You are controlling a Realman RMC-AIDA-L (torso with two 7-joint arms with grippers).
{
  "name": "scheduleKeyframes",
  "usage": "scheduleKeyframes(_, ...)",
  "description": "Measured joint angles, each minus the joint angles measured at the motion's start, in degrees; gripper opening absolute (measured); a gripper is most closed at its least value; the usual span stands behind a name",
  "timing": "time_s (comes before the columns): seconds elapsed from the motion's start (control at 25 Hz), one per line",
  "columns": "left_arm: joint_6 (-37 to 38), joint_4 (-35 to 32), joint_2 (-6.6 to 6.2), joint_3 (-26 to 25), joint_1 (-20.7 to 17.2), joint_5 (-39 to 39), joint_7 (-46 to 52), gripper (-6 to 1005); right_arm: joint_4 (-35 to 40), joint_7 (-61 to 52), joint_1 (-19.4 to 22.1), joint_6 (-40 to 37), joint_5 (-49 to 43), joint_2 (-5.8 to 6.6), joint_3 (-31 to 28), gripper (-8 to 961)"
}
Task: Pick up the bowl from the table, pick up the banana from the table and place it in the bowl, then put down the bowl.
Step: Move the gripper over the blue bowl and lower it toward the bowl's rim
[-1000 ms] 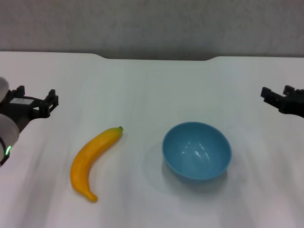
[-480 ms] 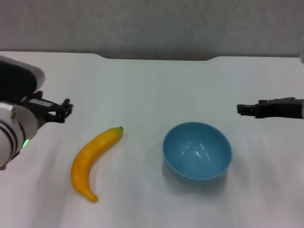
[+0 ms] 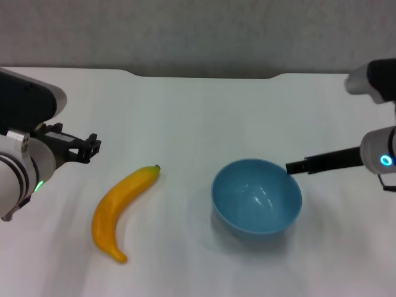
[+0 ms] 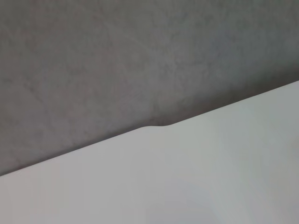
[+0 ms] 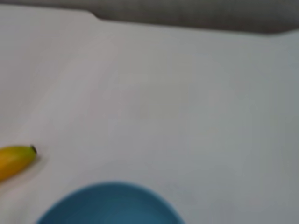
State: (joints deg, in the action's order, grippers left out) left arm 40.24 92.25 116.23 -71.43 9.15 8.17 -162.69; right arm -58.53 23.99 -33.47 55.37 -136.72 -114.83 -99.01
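The light-blue bowl (image 3: 257, 197) stands upright and empty on the white table (image 3: 198, 111), right of centre. The yellow-orange banana (image 3: 120, 209) lies to its left, dark stem tip pointing toward the bowl. My right gripper (image 3: 294, 167) reaches in from the right as a dark bar, its tip at the bowl's far right rim. My left gripper (image 3: 75, 142) hovers open, left of and behind the banana, holding nothing. The right wrist view shows the bowl's rim (image 5: 110, 205) and the banana's tip (image 5: 15, 159). The left wrist view shows neither object.
A grey wall (image 3: 198, 31) rises behind the table's far edge, which has a shallow notch (image 3: 204, 75). In the left wrist view only the table (image 4: 210, 177), the notch (image 4: 156, 126) and the wall show.
My right arm has swung in from the far right until its tip reaches the bowl's rim. My left gripper has moved right, closer to the banana. Bowl and banana have not moved.
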Motion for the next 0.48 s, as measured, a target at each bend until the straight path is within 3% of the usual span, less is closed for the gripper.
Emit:
scheduleKeyframes(0.2,-0.43,-0.32,0.08,0.13,-0.01,-0.13,-0.01,655,6.88,0.05,-3.47,-1.31,-0.01,-0.1,0.28,592)
scheduleKeyframes(0.48,-1.09,-2.08,0.2,0.27,0.26,-0.35,0.4,654,9.18,0.37,-4.89,-1.84,2.88,-0.2,2.06,584)
